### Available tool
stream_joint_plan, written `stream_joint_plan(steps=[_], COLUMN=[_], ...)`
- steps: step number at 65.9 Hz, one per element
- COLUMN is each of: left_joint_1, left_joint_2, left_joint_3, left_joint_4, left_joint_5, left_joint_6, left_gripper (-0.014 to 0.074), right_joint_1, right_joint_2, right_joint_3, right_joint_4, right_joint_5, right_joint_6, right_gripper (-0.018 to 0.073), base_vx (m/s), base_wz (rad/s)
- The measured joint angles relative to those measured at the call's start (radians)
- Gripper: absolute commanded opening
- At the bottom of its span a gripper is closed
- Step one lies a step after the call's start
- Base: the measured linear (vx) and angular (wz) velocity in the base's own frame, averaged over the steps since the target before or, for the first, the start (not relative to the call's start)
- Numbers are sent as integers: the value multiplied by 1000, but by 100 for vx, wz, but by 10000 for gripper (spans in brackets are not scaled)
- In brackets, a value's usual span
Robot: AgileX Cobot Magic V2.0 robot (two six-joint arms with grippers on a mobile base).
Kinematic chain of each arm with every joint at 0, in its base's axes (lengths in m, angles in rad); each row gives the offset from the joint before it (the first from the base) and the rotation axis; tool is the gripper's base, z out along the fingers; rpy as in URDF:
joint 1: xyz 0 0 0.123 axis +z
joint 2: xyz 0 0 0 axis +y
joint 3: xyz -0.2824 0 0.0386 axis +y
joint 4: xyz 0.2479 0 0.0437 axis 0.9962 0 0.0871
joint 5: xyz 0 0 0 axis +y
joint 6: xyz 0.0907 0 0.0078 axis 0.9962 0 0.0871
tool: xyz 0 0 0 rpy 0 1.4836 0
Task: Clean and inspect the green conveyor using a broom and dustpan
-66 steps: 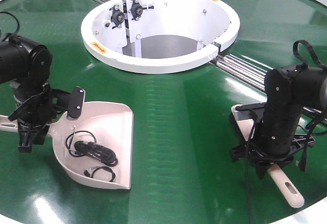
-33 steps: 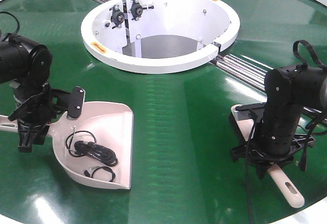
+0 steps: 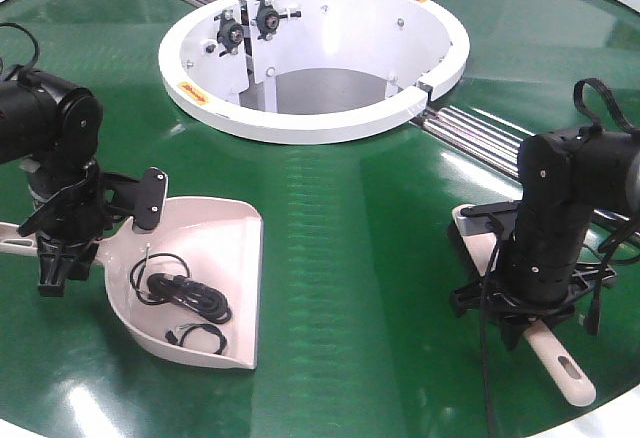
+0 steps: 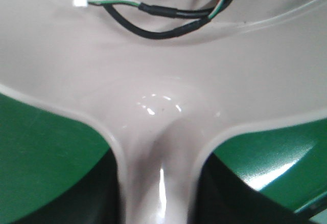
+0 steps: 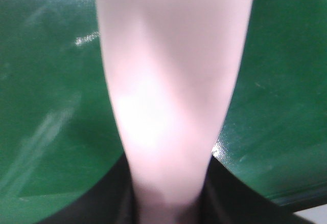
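While the dustpan (image 3: 215,243), near left on the green conveyor (image 3: 350,258), edges barely rightward, cables (image 3: 182,295) inside, your left gripper (image 4: 158,203) clamps its handle and your right gripper (image 5: 171,203) holds the broom (image 3: 560,363) near right; sweeping looks finished.

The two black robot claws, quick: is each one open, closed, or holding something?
Left gripper: closed on the handle of the wide pale pink-beige plastic dustpan.
Right gripper: closed on the handle of the narrow pale pink-beige plastic broom.
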Motion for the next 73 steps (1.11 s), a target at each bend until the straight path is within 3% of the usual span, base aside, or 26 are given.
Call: stream_joint_plan(steps=[22,43,59,73], left_joint_1=[0,0,0,0], left_joint_2=[0,0,0,0], left_joint_3=[0,0,0,0], left_joint_4=[-17,-41,-71,-79], left_joint_5=[-28,-13,-3,8], left_joint_6=[-45,-60,-77,-132], left_gripper=[76,318,511,552], right_joint_1=[0,0,0,0], right_joint_2=[0,0,0,0], right_joint_3=[0,-1,-19,-21], right_joint_4=[0,-3,-6,-6], right_joint_5=[-1,-16,-11,5], right_joint_6=[0,4,4,4], right_gripper=[-1,38,230,489], base_vx=[0,0,0,0], base_wz=[0,0,0,0])
